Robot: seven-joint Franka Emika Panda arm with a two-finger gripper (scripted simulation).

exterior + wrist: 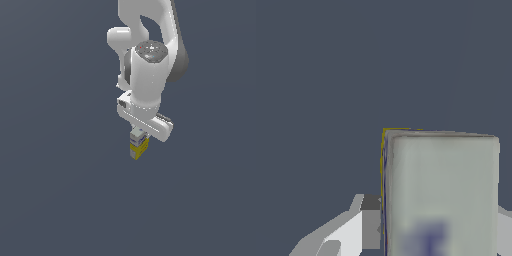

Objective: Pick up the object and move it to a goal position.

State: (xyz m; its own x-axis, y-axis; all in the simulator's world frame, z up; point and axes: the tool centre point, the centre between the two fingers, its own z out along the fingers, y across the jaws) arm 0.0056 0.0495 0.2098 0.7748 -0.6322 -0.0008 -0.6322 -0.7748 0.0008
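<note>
The carton (139, 148) is small, with a yellow lower part and a white top, and it hangs under the white arm in the middle of the exterior view. My gripper (138, 141) is shut on the carton's upper part, one finger on each side. In the wrist view the carton's white top with blurred blue lettering (441, 195) fills the space between the fingers (370, 222). Only a thin yellow edge shows beside the top. The second finger shows only as a sliver on the far side of the carton.
A plain dark grey surface (55, 190) fills both views around the arm. No other objects, containers or edges show.
</note>
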